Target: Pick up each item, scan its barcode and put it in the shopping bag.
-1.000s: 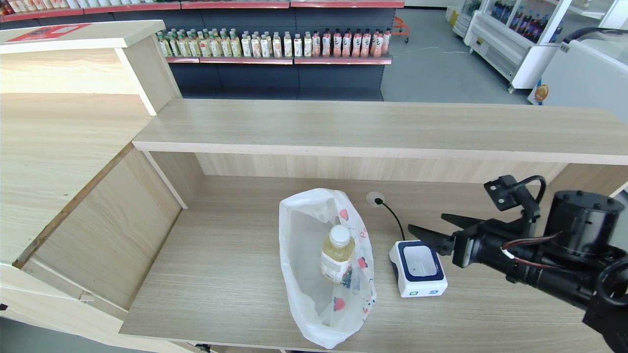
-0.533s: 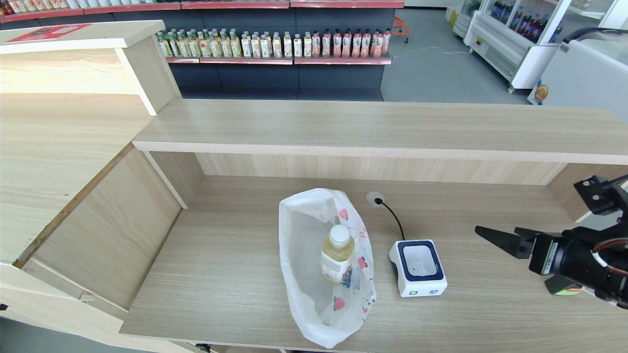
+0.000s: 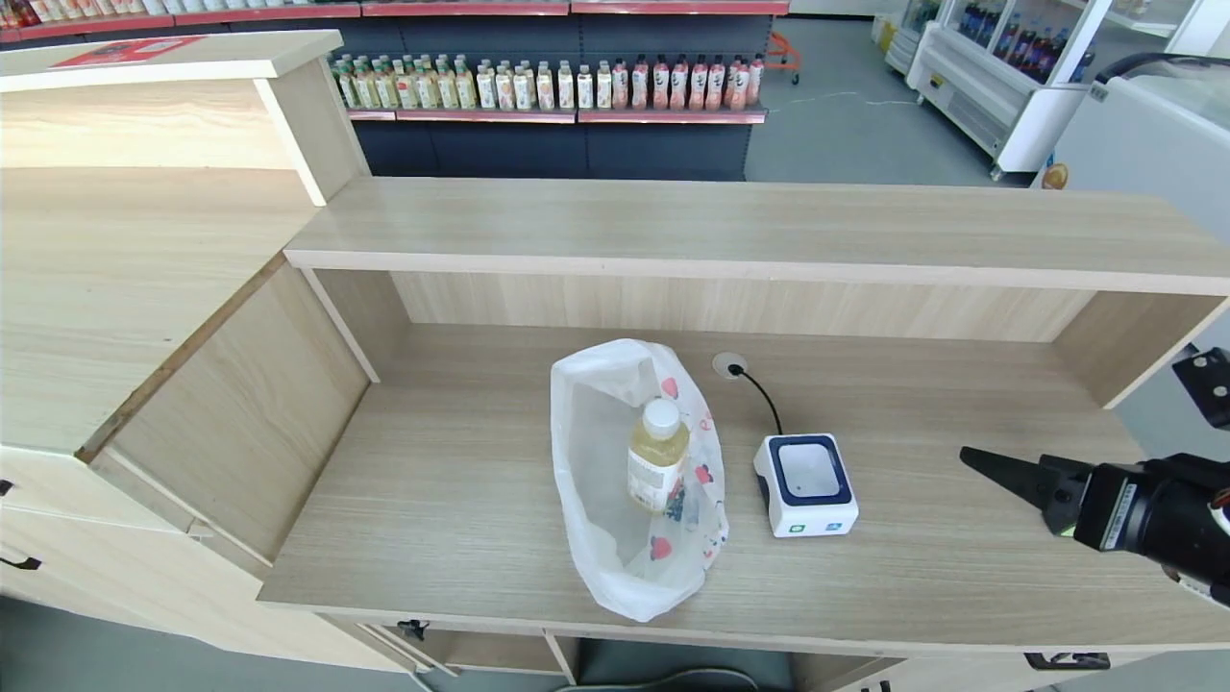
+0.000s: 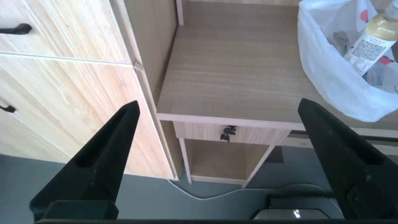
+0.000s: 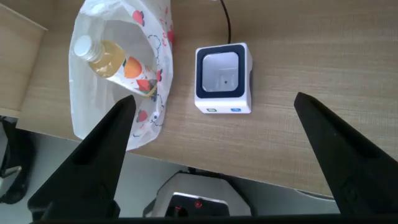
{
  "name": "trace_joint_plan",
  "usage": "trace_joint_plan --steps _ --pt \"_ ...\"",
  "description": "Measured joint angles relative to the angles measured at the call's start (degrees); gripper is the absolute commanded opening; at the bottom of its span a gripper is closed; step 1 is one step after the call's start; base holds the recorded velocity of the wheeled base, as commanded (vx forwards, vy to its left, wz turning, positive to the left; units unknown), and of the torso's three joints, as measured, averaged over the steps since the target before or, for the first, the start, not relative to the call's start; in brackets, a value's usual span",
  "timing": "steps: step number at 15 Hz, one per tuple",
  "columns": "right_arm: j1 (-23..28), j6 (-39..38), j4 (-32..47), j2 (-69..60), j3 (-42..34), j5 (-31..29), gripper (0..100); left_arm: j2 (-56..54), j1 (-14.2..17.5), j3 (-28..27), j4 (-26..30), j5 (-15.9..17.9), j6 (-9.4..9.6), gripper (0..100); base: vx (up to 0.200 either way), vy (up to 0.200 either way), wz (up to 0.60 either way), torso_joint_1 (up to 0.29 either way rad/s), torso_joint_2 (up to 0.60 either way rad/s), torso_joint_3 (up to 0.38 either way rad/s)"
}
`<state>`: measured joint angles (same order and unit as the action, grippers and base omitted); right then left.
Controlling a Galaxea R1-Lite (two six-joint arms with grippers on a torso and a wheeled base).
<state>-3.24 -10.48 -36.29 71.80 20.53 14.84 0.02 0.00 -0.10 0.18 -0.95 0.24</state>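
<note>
On the counter [image 3: 461, 500], the bottle [image 3: 657, 461] in the shopping bag [image 3: 596, 481] points its cap rearward.

Right end effector [image 3: 990, 464]: black tapered fingers [image 3: 1014, 474]; behind it, black cylindrical wrist [image 3: 1158, 514] with white label [image 3: 1115, 504]; small green patch [image 3: 1063, 526] on an item behind the gripper.

Right end effector [image 3: 1001, 470]: held level above the counter's [image 3: 913, 577] right end, fingers spread wide, empty. Left end effector [image 4: 219, 104]: off the counter's near left corner, fingers spread wide, empty.
</note>
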Motion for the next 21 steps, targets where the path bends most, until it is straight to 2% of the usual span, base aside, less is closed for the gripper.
trace_joint_plan --steps 4,7,11,17,21 --pt "0.00 0.01 0.09 -0.55 -0.35 -0.09 100 0.00 0.00 0.00 0.02 0.00 0.05 100 0.000 -0.200 0.00 0.007 0.00 0.004" --pt "1.60 0.94 2.94 -0.63 -0.17 -0.34 100 0.00 0.00 0.00 -0.05 0.02 0.09 100 0.000 -0.200 0.00 0.004 0.01 -0.002" --pt "5.17 7.59 7.78 -0.67 0.20 -0.72 100 0.00 0.00 0.00 0.00 0.00 0.11 100 0.000 -0.200 0.00 0.000 0.00 0.002" --pt "6.02 12.37 9.17 -1.19 0.24 -0.85 100 0.00 0.00 0.00 0.00 0.00 0.18 100 0.000 -0.200 0.00 0.001 0.00 0.002" --pt "6.94 19.07 14.95 -3.10 -0.27 -4.69 100 0.00 0.00 0.00 0.00 0.00 0.20 100 0.000 -0.200 0.00 0.004 0.00 0.000"
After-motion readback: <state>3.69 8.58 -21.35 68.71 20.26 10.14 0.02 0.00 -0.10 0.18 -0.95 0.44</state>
